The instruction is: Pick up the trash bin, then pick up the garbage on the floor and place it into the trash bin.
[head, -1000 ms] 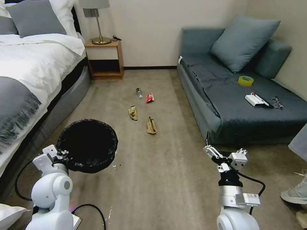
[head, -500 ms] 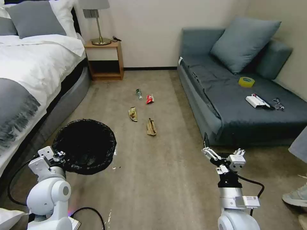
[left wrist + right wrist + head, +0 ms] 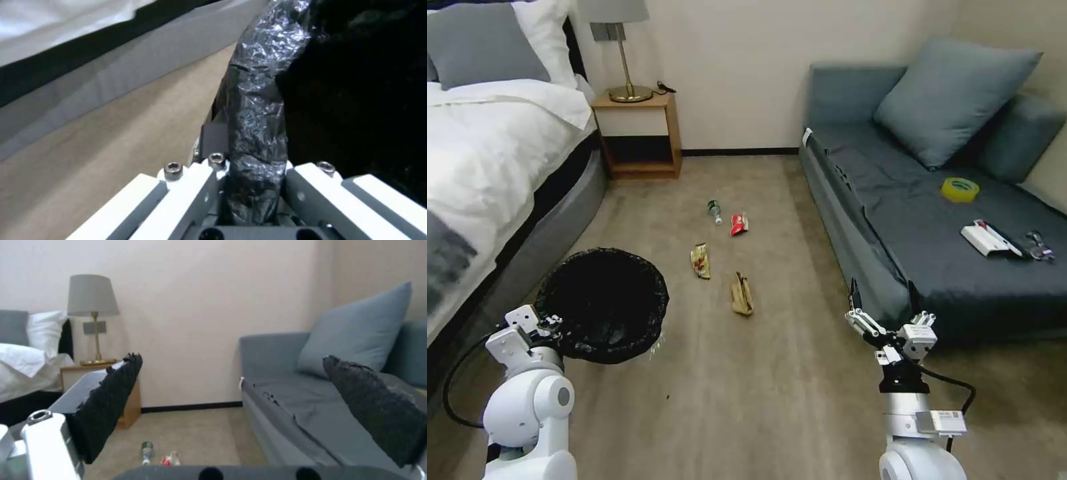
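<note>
The trash bin [image 3: 602,303], lined with a crinkly black bag, hangs at the lower left of the head view. My left gripper [image 3: 550,327] is shut on its near rim [image 3: 256,133]. The garbage lies on the carpet ahead: a small clear bottle [image 3: 714,211], a red wrapper [image 3: 738,223], a yellow-dark wrapper [image 3: 700,260] and a crumpled brown packet [image 3: 741,294]. The bottle [image 3: 146,449] and the red wrapper [image 3: 170,458] also show low in the right wrist view. My right gripper [image 3: 882,297] stands open beside the sofa's front edge, its dark fingers [image 3: 111,406] spread wide and holding nothing.
A bed [image 3: 487,173] runs along the left and a grey sofa [image 3: 934,227] along the right. On the sofa lie a yellow tape roll [image 3: 960,189], a white box with a pen [image 3: 990,239] and glasses [image 3: 1039,245]. A nightstand [image 3: 637,133] with a lamp stands at the far wall.
The whole head view has shifted: the litter, sofa and nightstand sit lower and nearer, so the camera has moved forward. Both grippers keep their poses, the left still holding the bin.
</note>
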You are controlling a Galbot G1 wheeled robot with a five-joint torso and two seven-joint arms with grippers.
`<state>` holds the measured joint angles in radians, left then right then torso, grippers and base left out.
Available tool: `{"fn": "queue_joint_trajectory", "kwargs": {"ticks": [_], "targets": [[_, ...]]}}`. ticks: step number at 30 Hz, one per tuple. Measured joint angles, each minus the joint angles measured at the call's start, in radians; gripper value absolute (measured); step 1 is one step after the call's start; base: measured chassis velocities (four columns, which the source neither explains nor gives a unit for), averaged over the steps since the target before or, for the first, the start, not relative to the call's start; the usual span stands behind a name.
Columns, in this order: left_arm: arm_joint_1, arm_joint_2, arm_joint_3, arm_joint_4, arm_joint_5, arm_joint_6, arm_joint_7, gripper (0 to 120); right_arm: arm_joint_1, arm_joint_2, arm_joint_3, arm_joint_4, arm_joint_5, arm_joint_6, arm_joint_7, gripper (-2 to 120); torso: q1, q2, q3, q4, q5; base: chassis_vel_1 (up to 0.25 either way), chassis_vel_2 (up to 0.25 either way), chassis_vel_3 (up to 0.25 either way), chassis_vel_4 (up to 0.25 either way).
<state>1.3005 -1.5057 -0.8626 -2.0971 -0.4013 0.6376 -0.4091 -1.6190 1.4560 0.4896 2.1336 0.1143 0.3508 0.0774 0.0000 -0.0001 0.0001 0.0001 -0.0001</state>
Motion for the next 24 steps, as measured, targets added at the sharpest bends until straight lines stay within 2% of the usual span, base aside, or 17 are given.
{"fn": "queue_joint_trajectory", "kwargs": {"ticks": [24], "targets": [[-0.003, -0.001, -0.008, 0.006, -0.006, -0.006, 0.000, 2, 0.021, -0.011, -0.040, -0.010, -0.004, -0.006, -0.004, 100, 0.000, 0.000, 0.000, -0.0002, 0.0000, -0.270, 0.270, 0.267, -0.264]]}}
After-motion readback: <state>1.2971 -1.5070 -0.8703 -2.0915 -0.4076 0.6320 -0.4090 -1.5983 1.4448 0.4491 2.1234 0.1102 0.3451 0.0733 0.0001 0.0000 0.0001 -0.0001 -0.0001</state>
